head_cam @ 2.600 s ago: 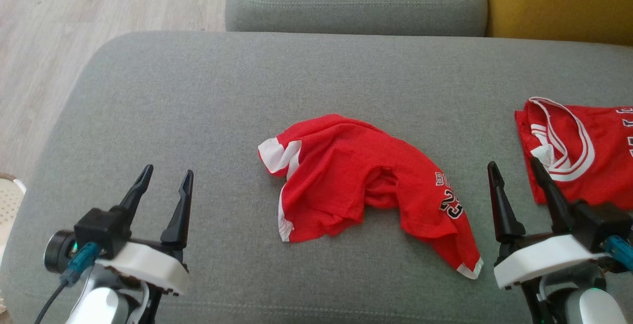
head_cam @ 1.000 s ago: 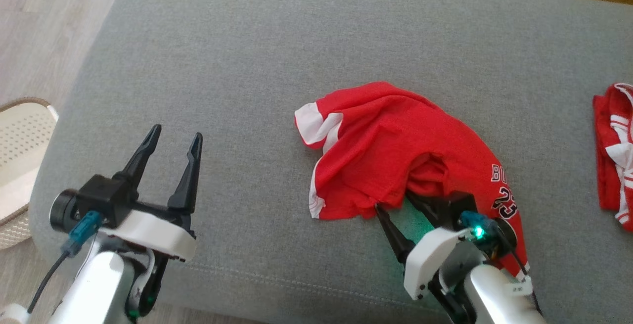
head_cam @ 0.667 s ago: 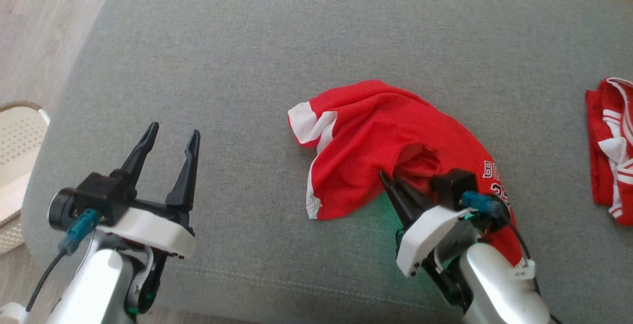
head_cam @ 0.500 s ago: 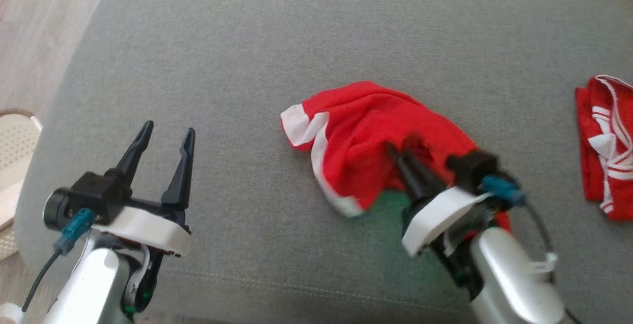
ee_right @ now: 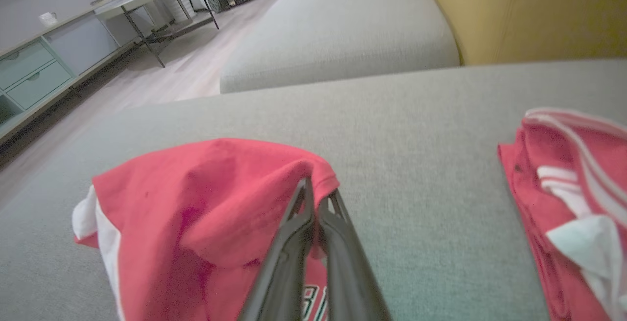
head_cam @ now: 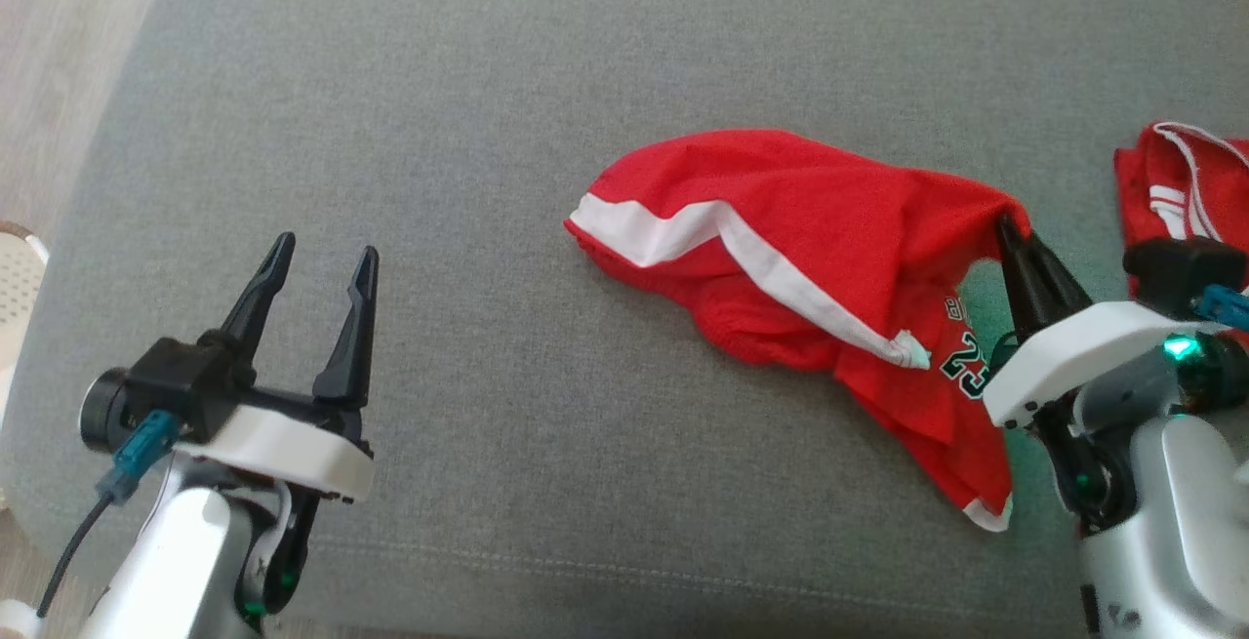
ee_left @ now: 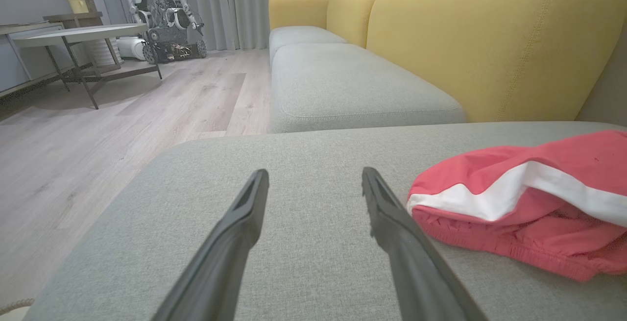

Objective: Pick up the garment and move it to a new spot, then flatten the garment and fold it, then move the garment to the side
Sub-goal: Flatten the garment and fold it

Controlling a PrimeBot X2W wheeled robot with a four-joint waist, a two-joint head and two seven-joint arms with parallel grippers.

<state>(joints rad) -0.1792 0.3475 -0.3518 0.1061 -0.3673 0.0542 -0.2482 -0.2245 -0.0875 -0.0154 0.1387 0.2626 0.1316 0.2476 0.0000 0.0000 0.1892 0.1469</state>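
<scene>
Nearest to you, the left gripper (head_cam: 325, 247) hung over the front of the grey seat cushion (head_cam: 468, 93), with its fingers spread wide and nothing between them. The right gripper (head_cam: 1005, 224) was pinched tight on a thin fold at the right end of the red garment (head_cam: 781, 200). The garment lay crumpled across the middle of the cushion, and that end was raised a little by the grip.

The hold looked small. If you lifted fast, I think the thin cloth could slide out. The lying part could also drag on the cushion and bunch up.

Just beyond, a second red garment (head_cam: 1171, 180) lay near the right gripper, and a wide swing could catch it.

You could not see how many layers were pinched. The printed number (head_cam: 961, 371) was plain to see beside the right gripper, and the second garment was cut off at the picture's edge.
</scene>
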